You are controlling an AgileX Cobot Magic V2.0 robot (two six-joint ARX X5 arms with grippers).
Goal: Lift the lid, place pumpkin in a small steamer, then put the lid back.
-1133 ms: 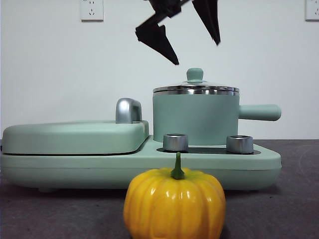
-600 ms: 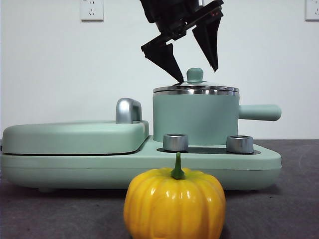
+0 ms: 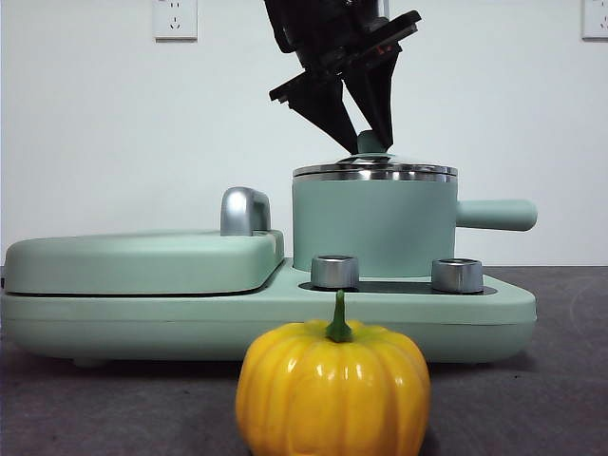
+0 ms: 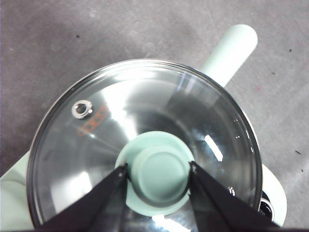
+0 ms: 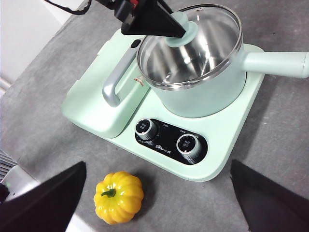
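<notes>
The lid (image 3: 375, 171) sits on the small steamer (image 3: 370, 228), which stands on the right half of the appliance base. My left gripper (image 3: 370, 144) comes down from above and is closing on the lid's mint-green knob (image 4: 159, 171), one jaw at each side. The glass lid (image 4: 145, 111) lies flat on the pot rim. The pumpkin (image 3: 332, 389) stands on the table in front of the base, near the camera. My right gripper (image 5: 158, 164) is open and empty, high above the table, looking down on the pumpkin (image 5: 119, 197) and the steamer (image 5: 203, 92).
The wide mint-green appliance base (image 3: 190, 309) carries a flat cover (image 3: 142, 261) with a chrome handle (image 3: 244, 211) on its left and two steel knobs (image 3: 334, 271) in front of the pot. The pot's side handle (image 3: 494, 215) points right.
My left gripper has come down from above the pot and is closing its jaws on the lid's knob. The lid, pot and pumpkin have not moved.
</notes>
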